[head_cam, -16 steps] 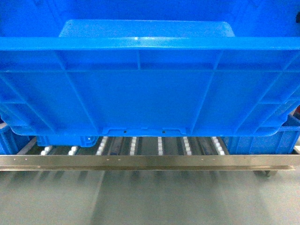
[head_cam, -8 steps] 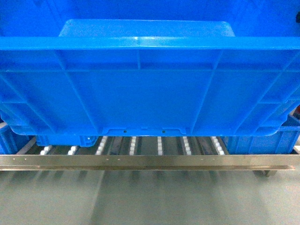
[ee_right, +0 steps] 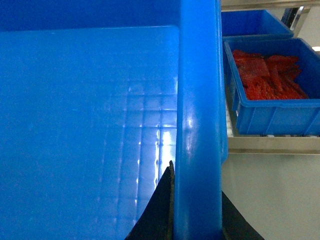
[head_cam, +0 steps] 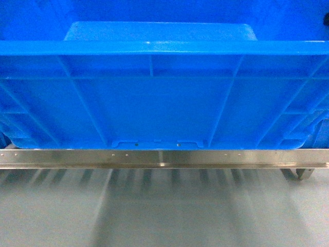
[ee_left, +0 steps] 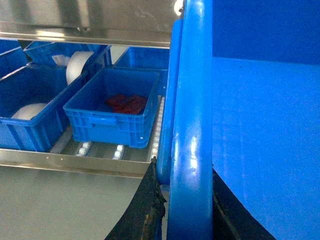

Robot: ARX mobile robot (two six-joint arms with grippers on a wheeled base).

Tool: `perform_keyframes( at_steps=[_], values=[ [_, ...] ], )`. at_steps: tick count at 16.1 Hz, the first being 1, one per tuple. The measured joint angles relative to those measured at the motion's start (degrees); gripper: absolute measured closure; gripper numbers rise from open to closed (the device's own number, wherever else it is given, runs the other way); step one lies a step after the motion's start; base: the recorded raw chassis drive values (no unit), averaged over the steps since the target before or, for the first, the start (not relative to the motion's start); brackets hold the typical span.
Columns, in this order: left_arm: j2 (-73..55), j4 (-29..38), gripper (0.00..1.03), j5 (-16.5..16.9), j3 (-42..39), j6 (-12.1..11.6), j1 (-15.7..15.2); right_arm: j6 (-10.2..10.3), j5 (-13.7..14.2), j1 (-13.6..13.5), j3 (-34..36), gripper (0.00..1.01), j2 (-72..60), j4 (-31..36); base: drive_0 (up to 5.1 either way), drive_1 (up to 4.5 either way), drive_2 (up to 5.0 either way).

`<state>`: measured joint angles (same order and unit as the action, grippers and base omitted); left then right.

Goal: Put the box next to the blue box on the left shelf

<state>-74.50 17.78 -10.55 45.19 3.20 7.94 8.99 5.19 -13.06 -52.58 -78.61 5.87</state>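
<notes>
Head view is almost filled by the box (head_cam: 164, 98), its ribbed near wall facing the camera and its bottom edge sitting level with the metal front rail (head_cam: 164, 157) of the left shelf; whether it rests on the rail or hangs just over it cannot be told. Below the rail lies grey floor (head_cam: 164, 211).

From the left wrist camera, the left gripper (ee_left: 182, 200) comes up from beneath the box's left rim, one dark finger (ee_left: 147, 210) pressed on the outer side of the thick rim and the other on the inner side, clamped onto that wall. Beyond the box on that side, the left shelf (ee_left: 75, 161) carries a smaller blue crate (ee_left: 112, 117) with something red inside, standing on the white rollers (ee_left: 118, 151) close beside the box. More blue crates (ee_left: 30, 112) holding white rolls stand farther out from the box.

From the right wrist camera, the right gripper (ee_right: 192, 210) mirrors this: its dark fingers (ee_right: 160, 215) straddle the box's right rim from below, closed on it, the smooth inside floor showing on one side. Past the box on that side sits another blue crate (ee_right: 272, 100) full of red pieces, near but apart from the box.
</notes>
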Motion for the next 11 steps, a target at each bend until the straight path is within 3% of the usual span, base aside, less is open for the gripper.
perform_keyframes(
  at_steps=[11],
  values=[
    [0.0, 0.09, 0.89, -0.02, 0.0, -0.04, 0.0, 0.0, -0.04, 0.0, 0.0, 0.94, 0.0, 0.0, 0.0, 0.0, 0.0]
  ],
)
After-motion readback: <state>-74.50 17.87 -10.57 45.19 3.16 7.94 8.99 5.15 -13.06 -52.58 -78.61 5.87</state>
